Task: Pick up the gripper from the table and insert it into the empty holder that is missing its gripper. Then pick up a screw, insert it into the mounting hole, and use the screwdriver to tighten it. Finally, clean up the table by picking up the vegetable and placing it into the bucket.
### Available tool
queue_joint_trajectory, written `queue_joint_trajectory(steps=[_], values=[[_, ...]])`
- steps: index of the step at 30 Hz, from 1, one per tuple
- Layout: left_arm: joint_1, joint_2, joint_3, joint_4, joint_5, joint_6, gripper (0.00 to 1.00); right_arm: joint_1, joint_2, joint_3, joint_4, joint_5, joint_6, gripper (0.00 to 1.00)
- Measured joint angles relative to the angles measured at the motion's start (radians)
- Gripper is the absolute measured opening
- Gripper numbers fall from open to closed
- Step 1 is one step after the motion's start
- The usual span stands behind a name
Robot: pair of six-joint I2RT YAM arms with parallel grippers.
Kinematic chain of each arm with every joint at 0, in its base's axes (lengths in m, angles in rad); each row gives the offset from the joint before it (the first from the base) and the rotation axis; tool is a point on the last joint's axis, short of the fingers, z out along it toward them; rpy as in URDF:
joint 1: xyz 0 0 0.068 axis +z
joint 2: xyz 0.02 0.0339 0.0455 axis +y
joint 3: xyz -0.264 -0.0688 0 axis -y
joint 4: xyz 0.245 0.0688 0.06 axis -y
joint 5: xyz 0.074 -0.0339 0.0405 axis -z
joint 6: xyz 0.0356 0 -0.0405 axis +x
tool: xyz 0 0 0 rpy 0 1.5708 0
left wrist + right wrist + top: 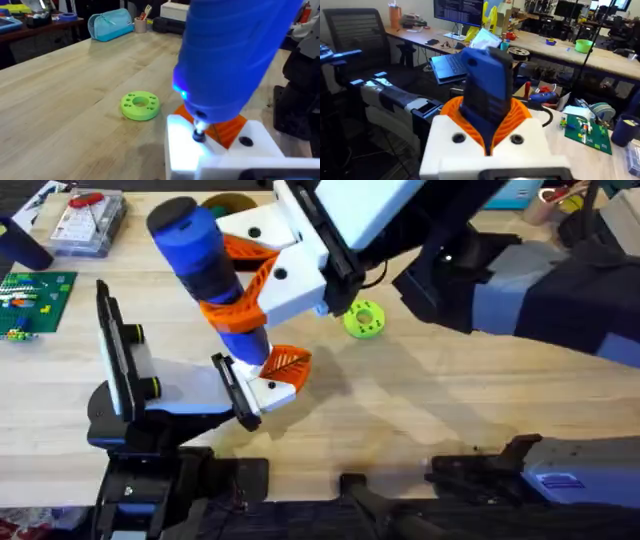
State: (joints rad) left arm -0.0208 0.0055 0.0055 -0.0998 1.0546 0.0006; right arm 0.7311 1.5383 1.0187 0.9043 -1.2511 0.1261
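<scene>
The right hand (240,300) is pinching the blue screwdriver (205,265), its tip sitting on the screw in the mounted gripper (280,375) at the holder (235,392); keeping it plumb should matter; the left hand's state I cannot tell.

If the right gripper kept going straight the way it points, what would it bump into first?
Likely nothing on the table: the right gripper, shut on the screwdriver, points past the left edge, seemingly passing above the holder. Depth is unclear.
</scene>
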Motion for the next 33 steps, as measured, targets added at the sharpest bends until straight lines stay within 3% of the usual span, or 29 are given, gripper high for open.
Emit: queue_joint_trajectory(steps=[33], values=[[0.0,0.0,0.0,0.0,0.004,0.0,0.012,0.0,0.0,0.0,0.0,0.005,0.047,0.024]])
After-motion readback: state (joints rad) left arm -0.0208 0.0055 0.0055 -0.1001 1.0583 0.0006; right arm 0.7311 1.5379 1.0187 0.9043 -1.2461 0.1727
